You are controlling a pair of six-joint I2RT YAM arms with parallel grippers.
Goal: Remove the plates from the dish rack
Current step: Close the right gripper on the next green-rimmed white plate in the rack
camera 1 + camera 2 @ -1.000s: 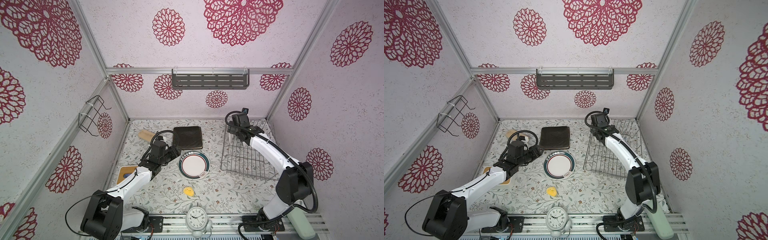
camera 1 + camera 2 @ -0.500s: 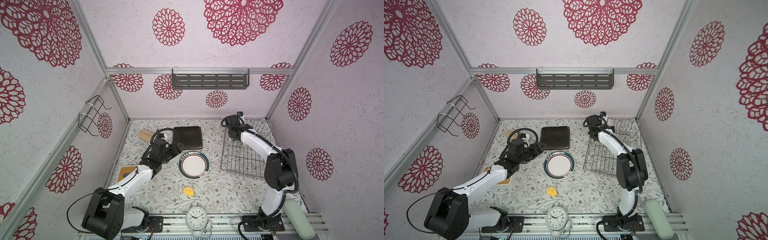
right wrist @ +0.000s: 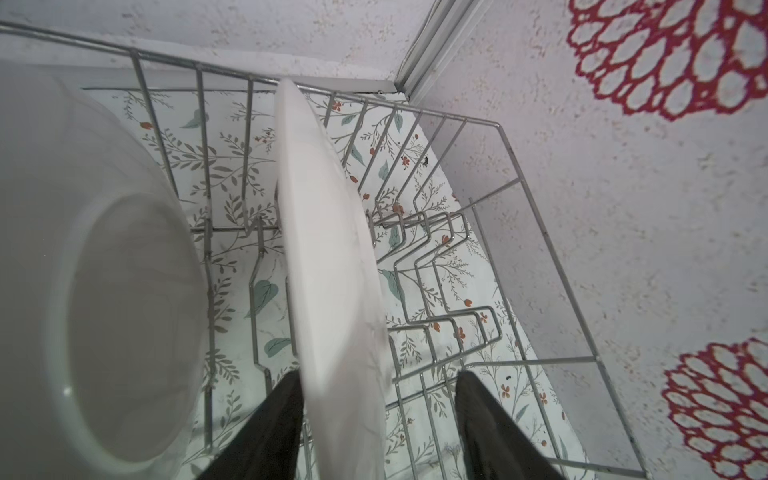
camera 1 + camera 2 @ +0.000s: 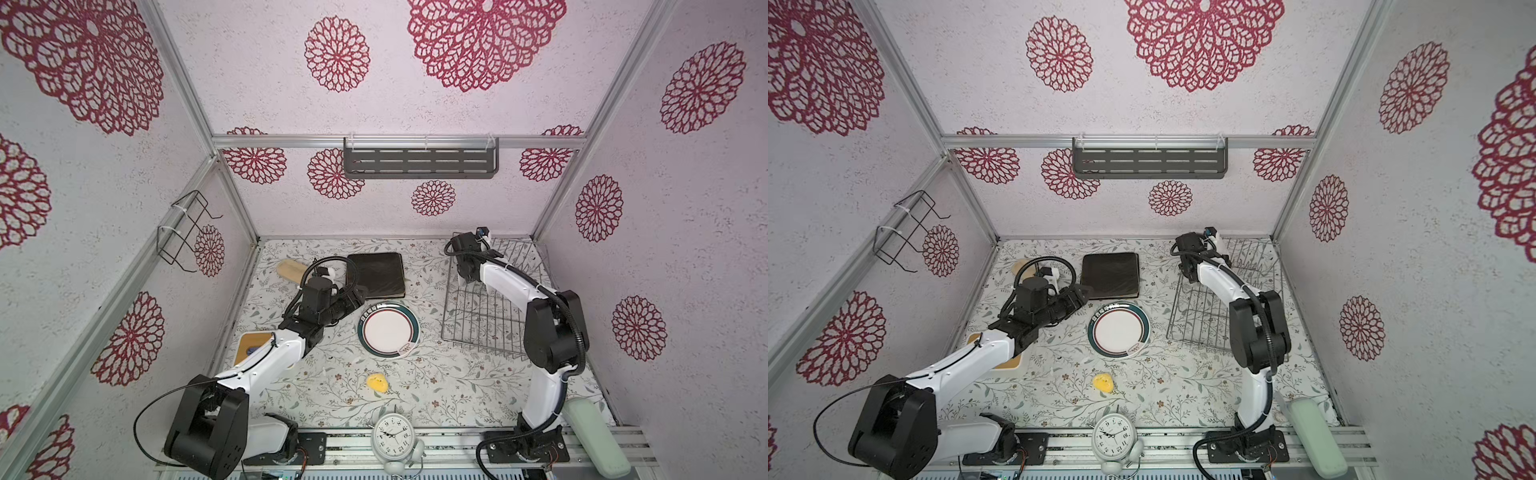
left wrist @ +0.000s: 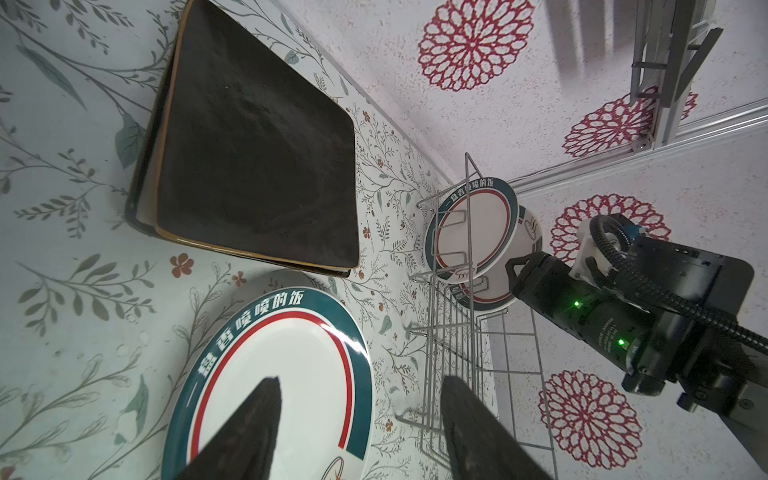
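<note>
Right gripper (image 3: 378,374) has shifted toward the far left corner of the large silver wire dish rack (image 4: 482,328), while the left arm has barely moved. Step in hand: taking hold of the upright round white plate (image 3: 324,249) standing between tines at that corner. The black fingers (image 3: 270,424) straddle its rim, one just beside it and the other apart, so the grip is not yet made. By judgement, the next move calls for closing fully, then a straight lift clear of the tines before carrying toward the middle of the table (image 4: 332,386). A second round white teal-rimmed dish (image 5: 469,232) stands in the neighbouring slot, just beside, and the back wall is near; both crowd the lift. Left gripper (image 5: 359,380) hovers released and empty over the round white teal-rimmed plate (image 4: 388,330) lying flat mid-table, where it may obstruct the set-down. Two dark square plates (image 4: 376,274), stacked, lie beyond it toward the far edge. A white alarm clock (image 4: 392,436) stands at the near edge.
</note>
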